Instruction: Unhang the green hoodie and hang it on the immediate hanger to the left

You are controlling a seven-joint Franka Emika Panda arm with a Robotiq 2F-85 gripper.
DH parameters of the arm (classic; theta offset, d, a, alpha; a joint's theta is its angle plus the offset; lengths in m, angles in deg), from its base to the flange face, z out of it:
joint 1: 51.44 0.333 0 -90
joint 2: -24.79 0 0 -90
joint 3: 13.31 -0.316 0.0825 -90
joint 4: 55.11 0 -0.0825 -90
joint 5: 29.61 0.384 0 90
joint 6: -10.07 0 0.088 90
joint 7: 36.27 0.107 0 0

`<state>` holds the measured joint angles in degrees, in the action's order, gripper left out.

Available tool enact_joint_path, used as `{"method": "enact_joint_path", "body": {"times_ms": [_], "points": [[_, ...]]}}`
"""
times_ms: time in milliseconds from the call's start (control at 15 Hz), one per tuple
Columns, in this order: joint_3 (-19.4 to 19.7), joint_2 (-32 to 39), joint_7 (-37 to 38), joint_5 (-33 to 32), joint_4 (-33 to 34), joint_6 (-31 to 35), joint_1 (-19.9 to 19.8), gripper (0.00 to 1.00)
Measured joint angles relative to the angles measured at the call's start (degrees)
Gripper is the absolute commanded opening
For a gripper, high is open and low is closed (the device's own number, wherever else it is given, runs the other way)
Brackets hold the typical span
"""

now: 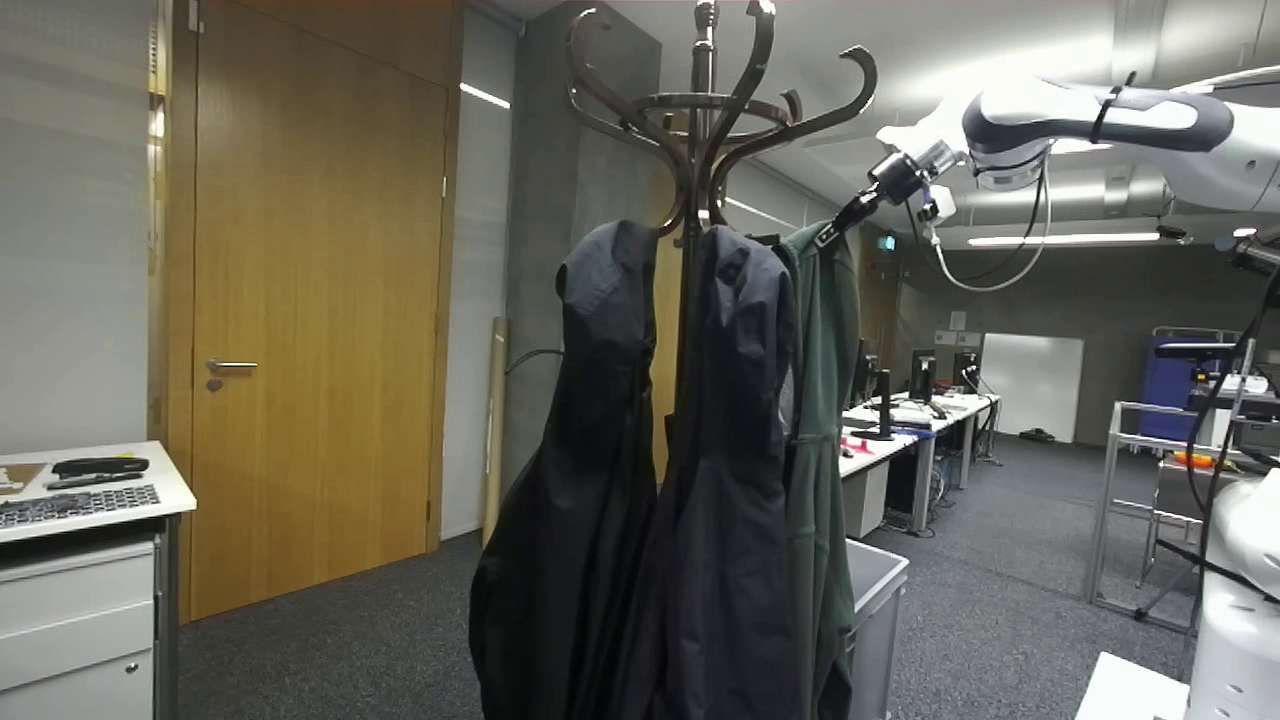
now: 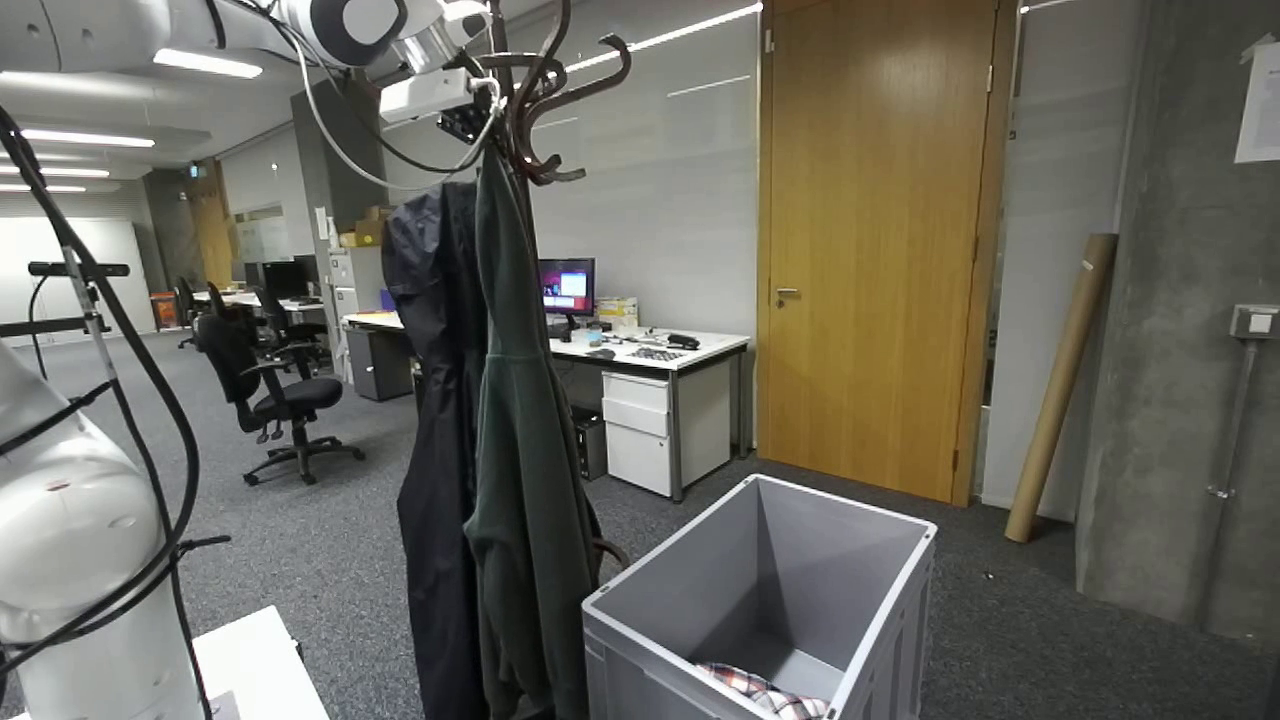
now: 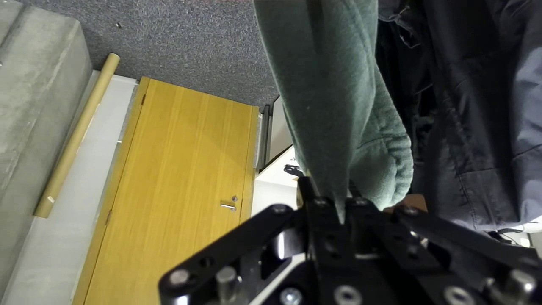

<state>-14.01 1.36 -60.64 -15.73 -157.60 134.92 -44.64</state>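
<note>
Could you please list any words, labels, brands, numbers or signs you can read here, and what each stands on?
No text can be read.
Distant green sign: too small.
Paper sheet on the concrete pillar: no legible words.
Sheets on the far wall: too small.
Monitor screen: too small and blurred.
Yellow-and-white box: any print too small.
Pale patch, perhaps a label, on the cardboard tube: too small.
Green hoodie: no wording visible.

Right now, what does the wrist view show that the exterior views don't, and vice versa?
Wrist only: a close look at a fold of the hoodie running between both fingers.
Exterior only: the bin and ceiling lights in both exterior views; the bin's checked cloth in an exterior view.
Shared by all three: the hoodie, a dark coat, the door, the tube.
</note>
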Motion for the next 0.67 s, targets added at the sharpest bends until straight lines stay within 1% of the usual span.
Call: {"method": "enact_joint_path", "body": {"times_ms": [667], "points": [[-0.18, -2.87, 0.71, -0.26, 0.00, -0.09, 0.13, 0.01]]}}
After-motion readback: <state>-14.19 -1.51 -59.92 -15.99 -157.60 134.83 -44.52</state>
